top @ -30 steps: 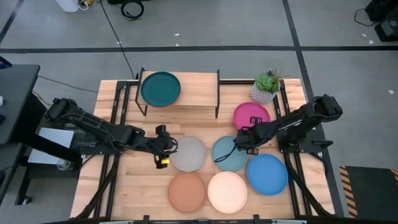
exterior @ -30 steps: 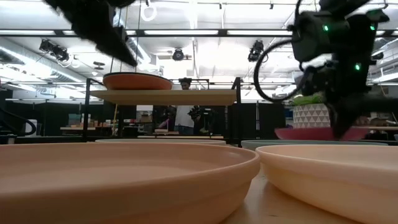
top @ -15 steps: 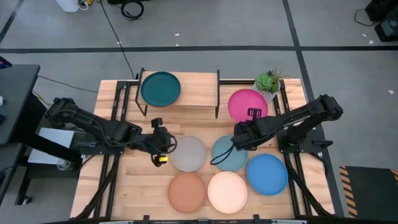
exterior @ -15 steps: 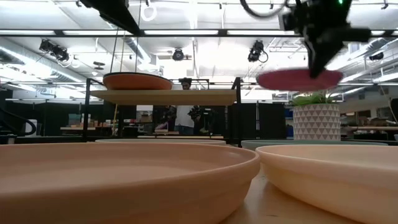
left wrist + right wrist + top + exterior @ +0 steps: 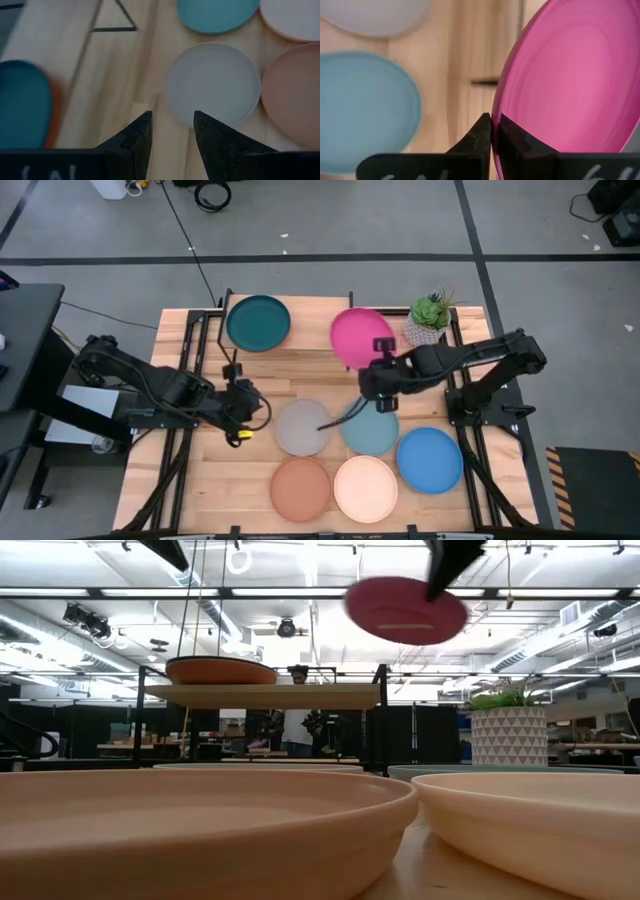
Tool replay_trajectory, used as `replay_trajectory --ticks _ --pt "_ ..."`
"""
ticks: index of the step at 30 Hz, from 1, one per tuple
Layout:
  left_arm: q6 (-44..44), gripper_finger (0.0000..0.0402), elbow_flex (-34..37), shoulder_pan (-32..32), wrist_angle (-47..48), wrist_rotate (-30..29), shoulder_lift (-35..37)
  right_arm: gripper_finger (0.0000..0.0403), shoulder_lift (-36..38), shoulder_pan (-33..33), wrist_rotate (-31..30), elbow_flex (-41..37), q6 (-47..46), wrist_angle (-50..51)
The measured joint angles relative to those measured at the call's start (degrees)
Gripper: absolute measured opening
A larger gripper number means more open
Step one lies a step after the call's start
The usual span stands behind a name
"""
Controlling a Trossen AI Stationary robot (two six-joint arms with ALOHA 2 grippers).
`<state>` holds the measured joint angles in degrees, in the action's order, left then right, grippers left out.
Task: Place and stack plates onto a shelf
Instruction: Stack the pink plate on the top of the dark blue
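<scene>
**Magenta plate airborne, shelf's right side is the open spot**

While your right gripper [image 5: 378, 372] has the magenta plate [image 5: 361, 336] pinched by its rim, fingers clamped tight on the edge, the plate hangs tilted in the air over the right end of the shelf [image 5: 318, 330]. The rim grip makes sense: these plates are shallow and lie flat, so the edge is the only thing two fingers can bite. In the low view the magenta plate [image 5: 405, 609] sits well above the plank [image 5: 262, 695], so it looks to me like you're mid-carry, not yet lowering.

The dark teal plate [image 5: 258, 322] is already on the shelf's left half, and the low view shows an orange plate [image 5: 221, 671] under it, so that stack is started. That leaves the right half bare, which is probably where magenta wants to go. I'd level it out before setting it down, since tilted like that it could slide off the plank.

Your left gripper [image 5: 237, 398] is well up over the table just beside the grey plate [image 5: 303, 427], fingers [image 5: 135, 142] apart and holding nothing. Looks lined up for that one next.

Left on the table: grey plate, pale blue plate [image 5: 370, 428], bright blue plate [image 5: 430, 459], cream plate [image 5: 365, 488], terracotta plate [image 5: 300, 489]. The potted plant [image 5: 429, 320] sits just beside the shelf's right end, so watch your clearance there.
</scene>
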<state>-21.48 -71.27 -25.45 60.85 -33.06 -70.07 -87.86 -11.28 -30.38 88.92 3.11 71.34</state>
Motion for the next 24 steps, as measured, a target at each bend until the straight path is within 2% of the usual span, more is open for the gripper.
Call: replay_trajectory --ticks 4,6,9,16,24 --pt "-0.7 0.0153 -0.6 0.0 2.4 -1.2 1.9 0.0025 -0.1 3.5 11.9 1.5 9.3 -9.5" --pt "-1.7 0.0153 -0.7 -0.1 3.2 -1.3 3.2 0.0025 0.1 5.0 15.4 1.9 11.7 -11.8" --pt "-3.6 0.0153 -0.7 -0.4 5.0 -1.4 5.2 0.0025 0.6 7.4 16.7 2.1 14.9 -15.6" --pt "-4.9 0.0153 -0.7 -0.5 5.5 -2.1 8.6 0.0025 0.7 12.8 25.9 2.1 18.7 -21.4" --pt "-4.9 0.0153 -0.7 -0.4 5.4 -7.2 9.6 0.0025 -4.2 14.5 26.6 2.1 26.8 -33.8"
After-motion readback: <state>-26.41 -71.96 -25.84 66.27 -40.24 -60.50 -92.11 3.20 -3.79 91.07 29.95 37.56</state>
